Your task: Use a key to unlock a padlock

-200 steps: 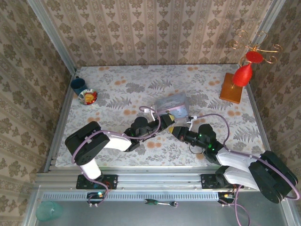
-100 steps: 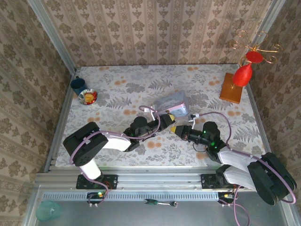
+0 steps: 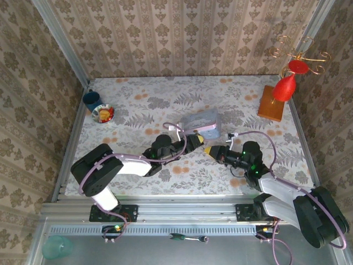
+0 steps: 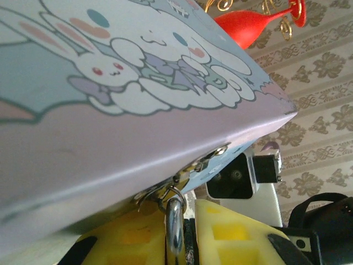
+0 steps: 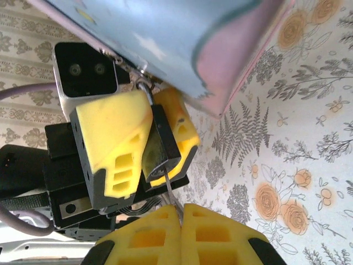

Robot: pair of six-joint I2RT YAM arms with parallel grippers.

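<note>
Left claw point(image 5: 149, 138): clamping narrowly on the padlock point(image 5: 156, 157), which is hanging from the hasp of the pastel tin point(image 4: 138, 83). Right claw point(image 5: 181, 212): pinching tight on the key point(image 5: 170, 190), whose tip is meeting the lock's underside. I am judging insertion begun, with the turn and the freeing of the shackle point(image 4: 174, 221) left to do. Worktop point(image 3: 143, 99): floral, carrying a blue cup point(image 3: 91, 99), a small dish point(image 3: 103, 114) and a red ornament point(image 3: 285, 88). Patterned wallpaper point(image 3: 182, 33) is enclosing it.

The padlock point(image 5: 161, 144), tiny and dark-bodied, stands left of centre in the right wrist view, thin shackle pointing up; the key point(image 5: 171, 190), a slim metal blade, meets its underside
</note>
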